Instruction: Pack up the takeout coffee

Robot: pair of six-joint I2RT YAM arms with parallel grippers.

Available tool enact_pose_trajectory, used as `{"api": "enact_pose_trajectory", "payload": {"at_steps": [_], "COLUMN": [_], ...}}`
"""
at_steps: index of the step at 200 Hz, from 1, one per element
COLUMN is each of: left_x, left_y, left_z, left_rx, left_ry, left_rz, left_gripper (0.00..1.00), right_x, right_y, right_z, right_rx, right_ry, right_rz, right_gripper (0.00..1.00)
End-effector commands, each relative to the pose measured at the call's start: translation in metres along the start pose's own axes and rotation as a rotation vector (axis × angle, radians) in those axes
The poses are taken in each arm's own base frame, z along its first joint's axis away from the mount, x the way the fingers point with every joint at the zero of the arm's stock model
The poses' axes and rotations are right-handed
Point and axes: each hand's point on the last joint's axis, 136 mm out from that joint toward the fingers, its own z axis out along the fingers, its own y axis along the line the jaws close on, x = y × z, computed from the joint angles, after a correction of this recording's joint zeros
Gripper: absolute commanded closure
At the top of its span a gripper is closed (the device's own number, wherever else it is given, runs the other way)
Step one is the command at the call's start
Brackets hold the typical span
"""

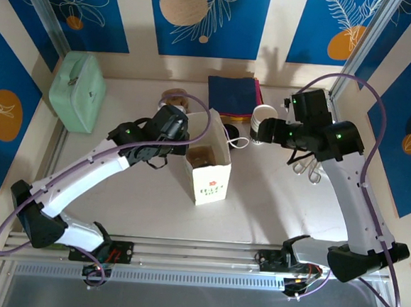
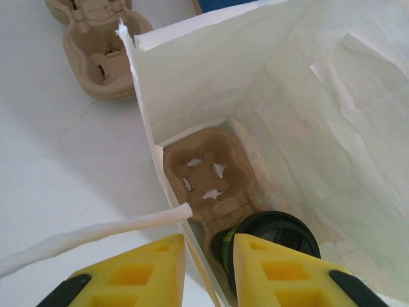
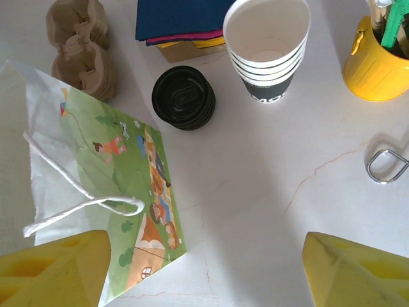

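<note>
The white paper bag stands upright and open-mouthed, and everything else is placed from it. On the bag's floor lies a moulded cardboard cup carrier. The takeout coffee stands inside the bag at the carrier's end, apparently seated in one of its pockets, with its black lid up and a sliver of olive-green side showing. The cup is probably light if empty and top-heavy if filled. Its paper side is thin enough to crush, and the smooth plastic lid could pop off under a sideways squeeze. The safest hold looks like a gentle one across the side just below the lid rim, lifting straight up. The bag is soft and will fold or tip if its wall is dragged. The left gripper sits at the bag's rim with its jaws at a narrow gap. One yellow finger is outside and the other inside, so they straddle the wall next to the twisted paper handle. I cannot tell whether the pads pinch the paper. The right gripper hangs over bare table just beside the bag's printed face, spread wide and holding nothing.
</note>
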Motion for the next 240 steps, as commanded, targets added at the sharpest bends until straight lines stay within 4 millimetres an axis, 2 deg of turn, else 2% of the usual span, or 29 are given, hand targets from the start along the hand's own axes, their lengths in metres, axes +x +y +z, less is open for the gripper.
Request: {"api": "enact_pose_trajectory", "payload": {"at_steps": [1, 55, 153, 189, 221, 240], "left_x": [-0.013, -0.020, -0.026, -0.029, -0.034, -0.035], "left_y": [0.001, 0.009, 0.018, 0.023, 0.015, 0.003], "left_z": [-0.011, -0.011, -0.001, 0.000, -0.004, -0.010], "left_rx": [0.020, 0.018, 0.041, 0.039, 0.094, 0.160], "left_ry": [-0.024, -0.027, 0.000, 0.000, -0.014, -0.009], "left_rz": [0.010, 0.017, 0.023, 0.026, 0.037, 0.059], "left_gripper": [0.75, 0.76, 0.80, 0.80, 0.80, 0.72], "right_x": [0.001, -0.008, -0.008, -0.009, -0.018, -0.029], "right_y": [-0.004, -0.015, -0.027, -0.036, -0.050, -0.060], "right_z": [-0.005, -0.003, 0.003, 0.011, 0.025, 0.032], "right_rx": [-0.014, 0.006, 0.040, 0.070, 0.116, 0.155], "right_ry": [-0.006, -0.016, 0.015, 0.025, 0.008, -0.027], "right_rz": [-0.004, 0.021, 0.061, 0.074, 0.094, 0.105], "right_gripper": [0.21, 0.21, 0.21, 0.21, 0.21, 0.22]}}
